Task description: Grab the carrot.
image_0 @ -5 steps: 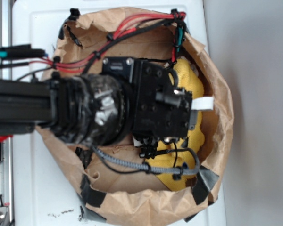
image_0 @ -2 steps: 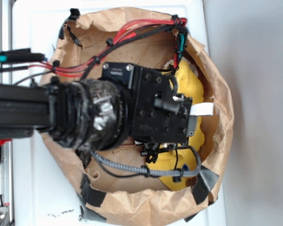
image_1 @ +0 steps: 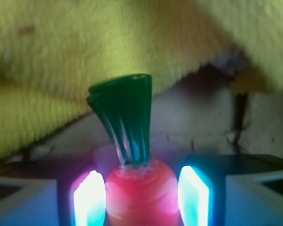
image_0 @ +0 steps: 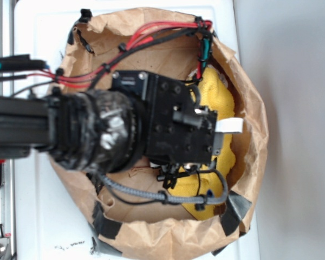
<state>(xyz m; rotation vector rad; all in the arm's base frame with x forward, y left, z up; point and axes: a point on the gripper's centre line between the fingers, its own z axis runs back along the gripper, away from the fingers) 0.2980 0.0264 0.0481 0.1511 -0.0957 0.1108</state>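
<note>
A white table [image_0: 27,216] carries a crumpled brown paper bag [image_0: 168,238], its mouth filled by the black arm and a yellow cloth [image_0: 219,100]. In the wrist view the tool [image_1: 141,197] stands part open, its two glowing pads [image_1: 89,200] at nine and three o'clock of the carrot [image_1: 140,188], just beside its orange shoulder; contact cannot be told. The green stem cap [image_1: 125,117] points to twelve toward the cloth. Since a second ago the arm has shifted slightly toward nine o'clock in the exterior view.
</note>
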